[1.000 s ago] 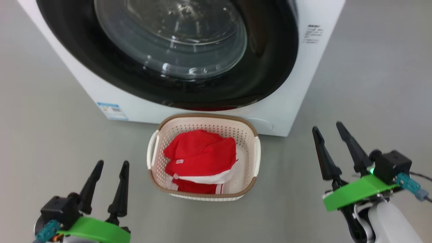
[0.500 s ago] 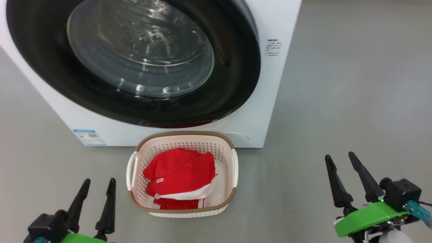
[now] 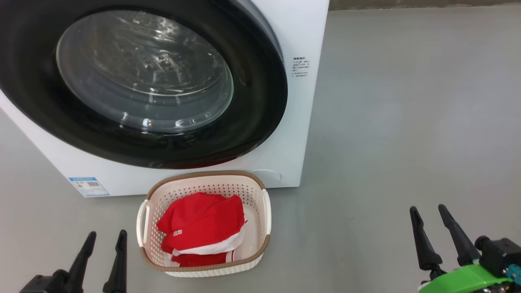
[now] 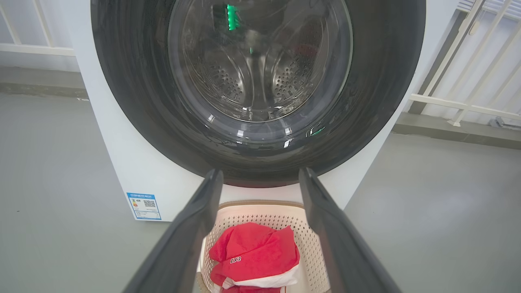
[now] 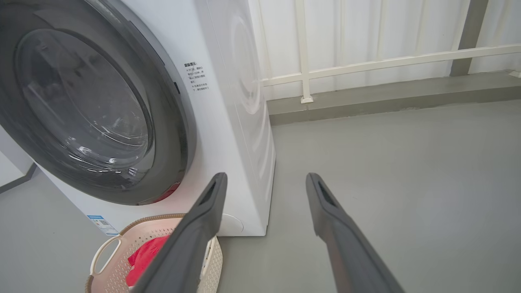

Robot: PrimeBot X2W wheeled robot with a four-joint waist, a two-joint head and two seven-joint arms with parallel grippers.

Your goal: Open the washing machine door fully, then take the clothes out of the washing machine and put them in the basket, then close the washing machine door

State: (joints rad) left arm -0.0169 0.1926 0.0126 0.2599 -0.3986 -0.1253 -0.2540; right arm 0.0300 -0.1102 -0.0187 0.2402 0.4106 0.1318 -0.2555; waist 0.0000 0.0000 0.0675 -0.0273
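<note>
Head camera swung; things unmoved. Left gripper (image 3: 106, 234), right gripper (image 3: 427, 207) spread, empty. Clothes (image 3: 203, 219) in basket (image 3: 203, 188) look soft, light; pinch raised fold. Door (image 3: 252, 101) shut; glossy rim likely slippery.

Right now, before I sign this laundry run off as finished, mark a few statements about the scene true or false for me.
1. The clothes lie inside the basket. True.
2. The washing machine door stands wide open. False: it sits shut against the front of the washing machine.
3. The left end effector grips a red garment. False: its fingers are spread and hold nothing.
4. The right end effector is open and empty, off to the right of the basket. True.
</note>
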